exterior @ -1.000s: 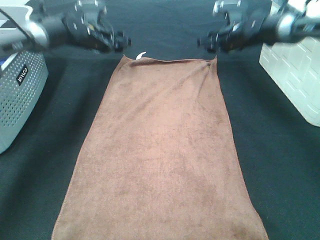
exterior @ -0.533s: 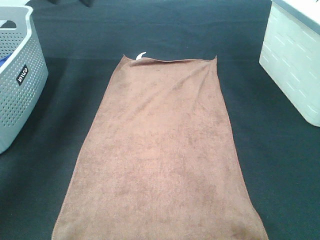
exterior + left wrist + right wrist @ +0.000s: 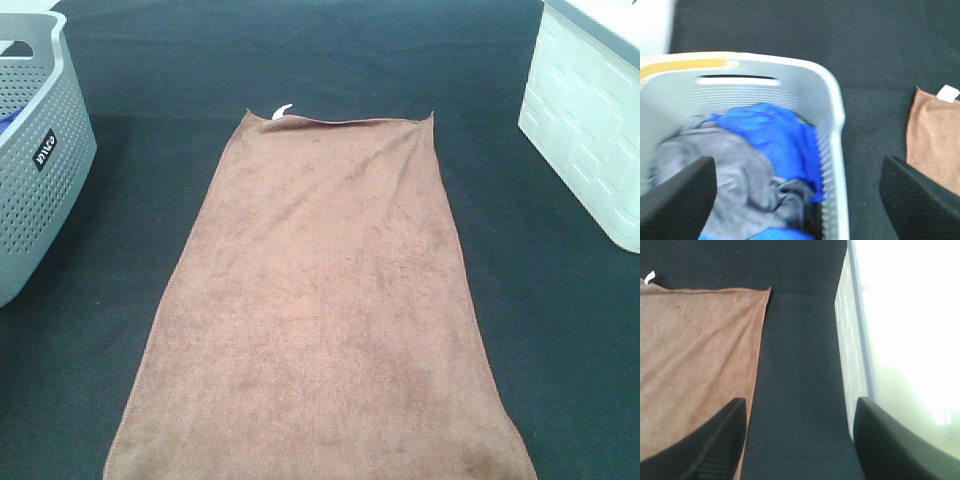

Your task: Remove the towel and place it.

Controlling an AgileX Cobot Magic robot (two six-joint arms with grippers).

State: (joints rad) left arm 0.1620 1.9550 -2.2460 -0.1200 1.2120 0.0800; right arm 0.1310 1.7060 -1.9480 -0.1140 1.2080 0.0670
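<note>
Well below both open fingers (image 3: 720,440), towel (image 3: 320,300).

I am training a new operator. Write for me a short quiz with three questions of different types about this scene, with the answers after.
1. True or false: the towel lies flat and spread on the dark mat.
2. Multiple choice: what is inside the grey basket? A) nothing B) blue and grey cloths C) a brown towel
3. Fill in: the small white tag sits on the towel's ____ edge, as the high camera sees it.

Key
1. True.
2. B; the blue cloth and grey cloth show in the left wrist view.
3. Far.
</note>
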